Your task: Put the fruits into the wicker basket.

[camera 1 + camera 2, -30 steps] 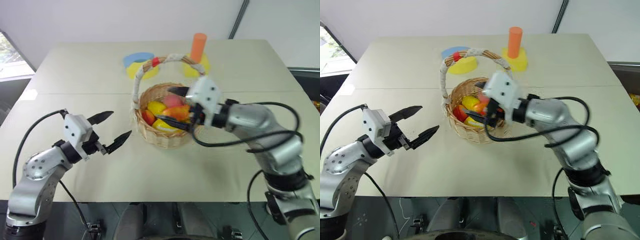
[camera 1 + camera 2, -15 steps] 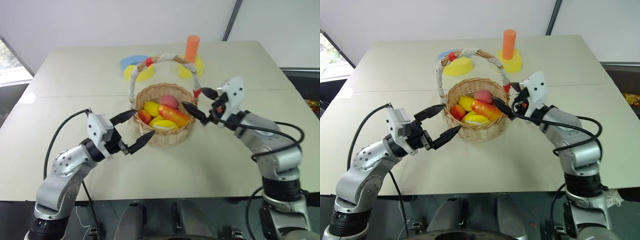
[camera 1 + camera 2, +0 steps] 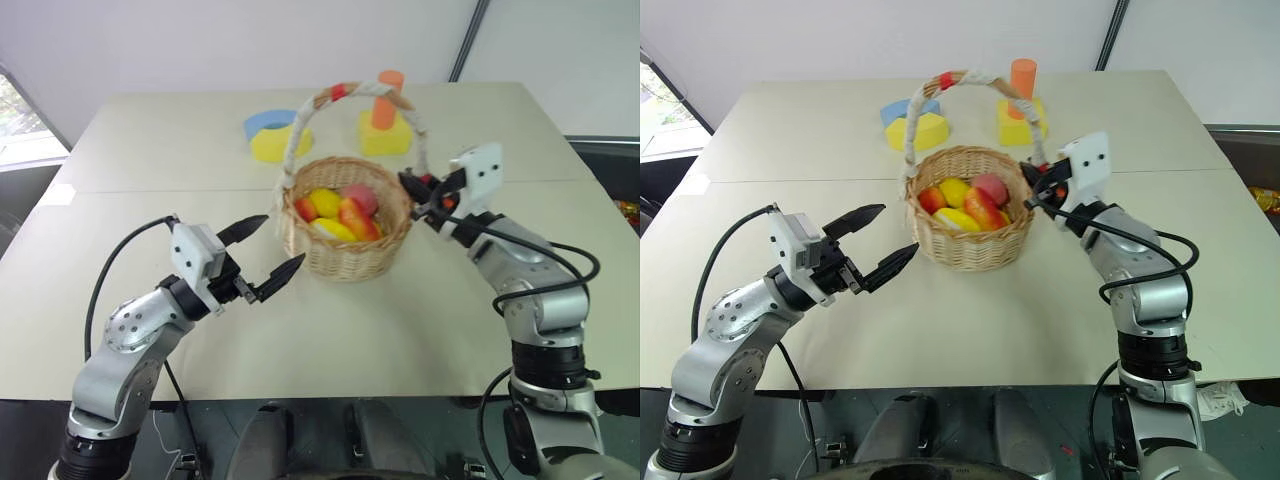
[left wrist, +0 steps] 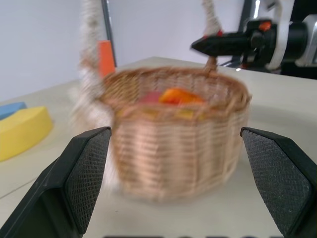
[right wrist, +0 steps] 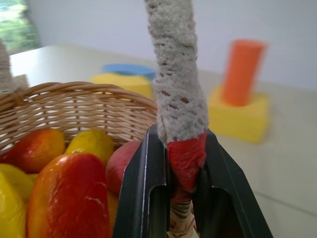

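The round tan wicker basket (image 3: 968, 210) was being lifted over mid-bench (image 3: 790, 130), holding the plastic red and yellow fruits (image 3: 962, 201). The right gripper (image 5: 177, 198) had its fingers clamped on the handle's red band (image 5: 186, 157). The left gripper (image 3: 262, 254) hung beside the basket, fingers spread wide and empty.

The left gripper (image 3: 261, 258) is held forward at mid-height, its fingers spread wide and holding nothing. The right gripper (image 5: 179, 171) reaches forward with its fingers clamped on the basket handle (image 5: 176, 94), seemingly at its red band.
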